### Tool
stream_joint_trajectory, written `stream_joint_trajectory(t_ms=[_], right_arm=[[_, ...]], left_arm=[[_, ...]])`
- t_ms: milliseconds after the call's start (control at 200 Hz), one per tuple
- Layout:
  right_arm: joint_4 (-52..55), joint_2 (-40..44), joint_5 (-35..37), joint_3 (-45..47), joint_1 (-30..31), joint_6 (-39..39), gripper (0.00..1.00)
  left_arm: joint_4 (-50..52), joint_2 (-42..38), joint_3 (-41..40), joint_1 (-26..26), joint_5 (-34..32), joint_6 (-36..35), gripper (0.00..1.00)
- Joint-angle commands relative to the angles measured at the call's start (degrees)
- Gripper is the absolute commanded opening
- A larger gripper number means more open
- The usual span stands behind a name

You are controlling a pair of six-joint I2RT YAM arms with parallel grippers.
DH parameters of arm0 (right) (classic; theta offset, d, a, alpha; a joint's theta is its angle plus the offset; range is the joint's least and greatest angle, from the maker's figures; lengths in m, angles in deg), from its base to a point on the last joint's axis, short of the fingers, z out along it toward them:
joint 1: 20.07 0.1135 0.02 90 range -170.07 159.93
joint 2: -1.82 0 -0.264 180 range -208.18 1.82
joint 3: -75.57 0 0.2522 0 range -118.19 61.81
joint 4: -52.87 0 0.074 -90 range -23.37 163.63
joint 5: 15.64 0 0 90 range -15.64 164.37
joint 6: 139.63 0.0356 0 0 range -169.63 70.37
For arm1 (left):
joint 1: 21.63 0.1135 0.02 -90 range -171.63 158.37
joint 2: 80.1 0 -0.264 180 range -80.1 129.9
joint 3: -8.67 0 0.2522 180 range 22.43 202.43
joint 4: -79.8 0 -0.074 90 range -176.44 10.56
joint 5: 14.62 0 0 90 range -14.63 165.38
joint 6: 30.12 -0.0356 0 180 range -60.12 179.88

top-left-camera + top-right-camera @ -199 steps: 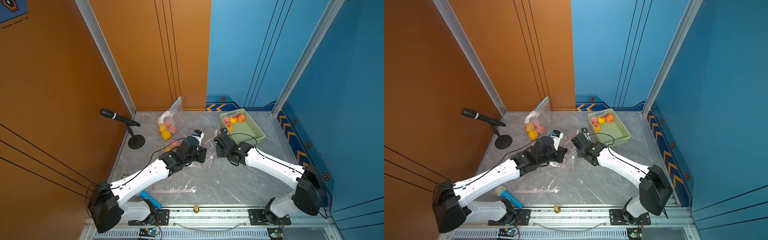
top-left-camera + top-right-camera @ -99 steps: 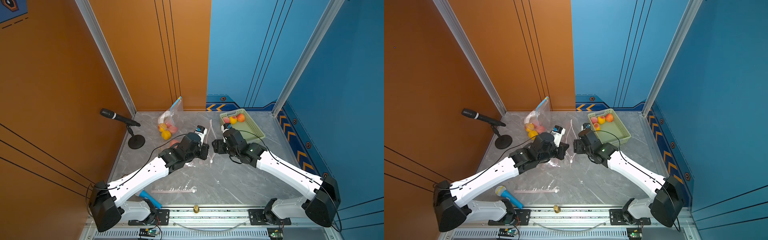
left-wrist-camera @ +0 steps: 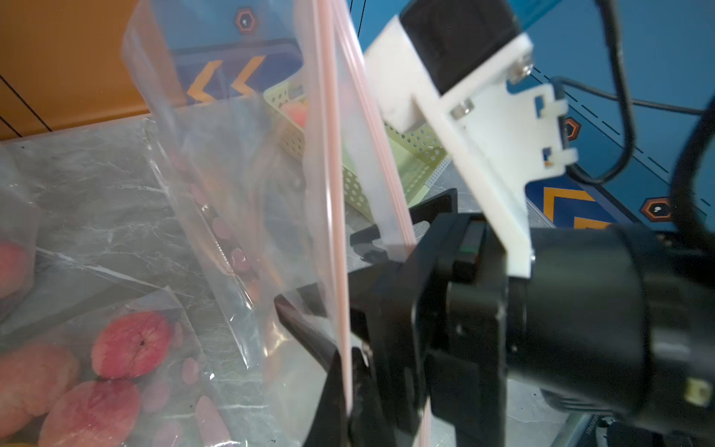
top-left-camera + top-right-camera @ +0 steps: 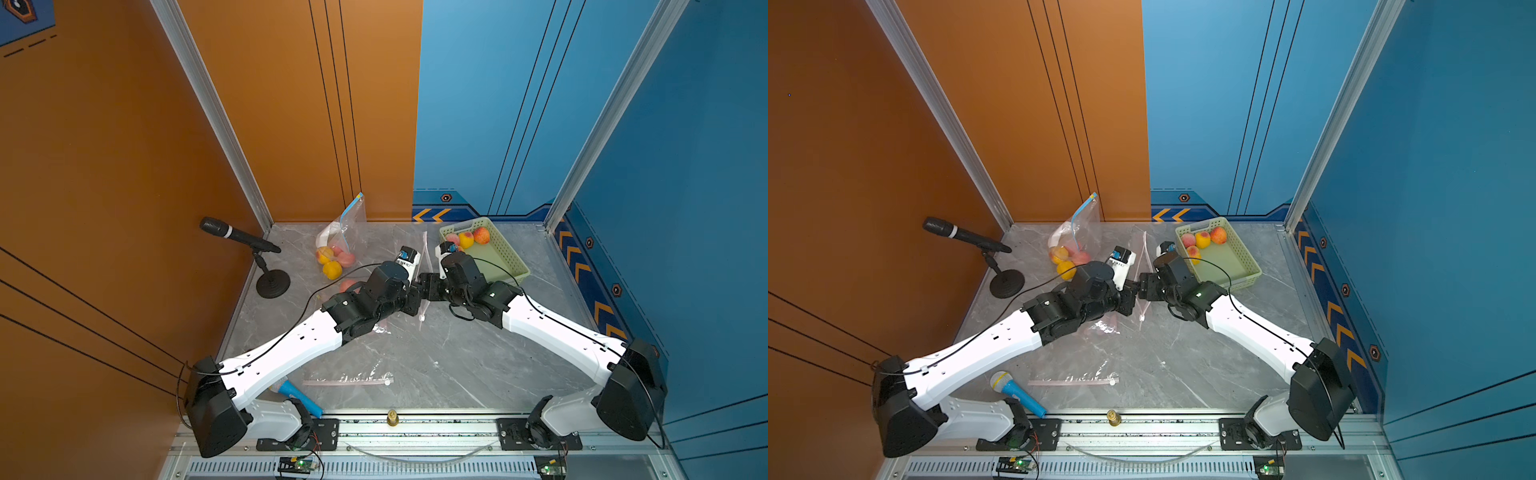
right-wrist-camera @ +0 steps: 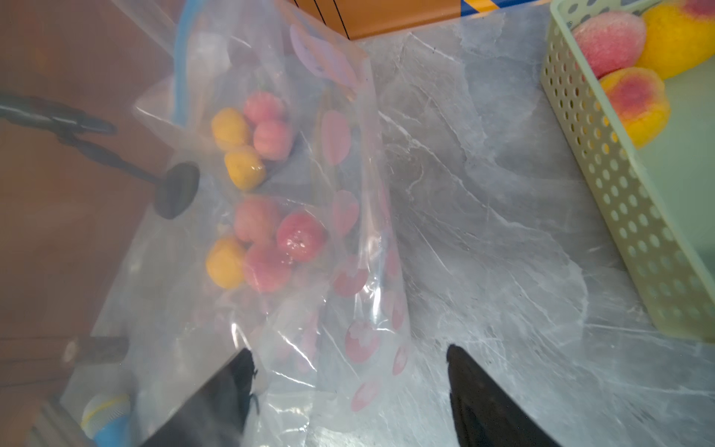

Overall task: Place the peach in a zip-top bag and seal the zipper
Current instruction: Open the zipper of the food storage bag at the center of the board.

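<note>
Both arms have swung inward since a second ago, meeting over mid-bench, and the right end effector (image 4: 427, 288) has spread.

In both top views the left end effector (image 4: 418, 297) is pressed together on the bag (image 4: 424, 257). It holds the pink zipper strip upright, probably so the mouth can be worked. Loose peaches (image 4: 465, 239) sit in the basket (image 4: 509, 247) at the far right corner.

The left wrist view adds what those hide: the strip runs straight between the pinching fingers.

The right wrist view alone shows spread jaws straddling the plastic without gripping. It also shows other peaches (image 5: 300, 236) behind the plastic; whether they are inside this bag, I cannot tell.
</note>
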Motion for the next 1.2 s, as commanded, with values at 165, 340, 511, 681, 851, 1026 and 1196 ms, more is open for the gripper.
stream_joint_trajectory(t_ms=[165, 340, 511, 681, 851, 1026, 1196], right_arm=[[10.65, -4.99, 11.73, -8.38, 2.18, -2.48, 0.74], [14.92, -5.87, 18.31, -7.41, 2.21, -1.81, 0.69], [15.45, -5.69, 19.49, -6.68, 1.57, -1.26, 0.69], [14.88, -6.27, 16.52, -6.67, 1.15, -0.73, 0.68], [12.79, -5.04, 12.00, -4.77, 1.15, 0.89, 0.67], [9.18, -2.22, 9.05, -2.69, 1.09, 1.35, 0.68], [6.85, -1.39, 7.28, -1.88, 0.30, 1.03, 0.72]], left_arm=[[1.04, -4.10, 2.03, -1.84, -8.62, -2.22, 0.00], [2.82, -5.72, 2.37, -2.38, -15.69, -9.01, 0.00], [4.11, -6.03, 5.29, -3.78, -22.82, -17.22, 0.00], [6.91, -4.96, 7.60, -4.60, -25.86, -20.91, 0.00], [5.14, -4.10, 5.72, -3.13, -24.31, -19.08, 0.00], [3.25, -3.69, 3.44, 0.69, -14.96, -14.70, 0.00], [3.99, -3.35, 2.03, 1.50, -10.90, -11.95, 0.00]])
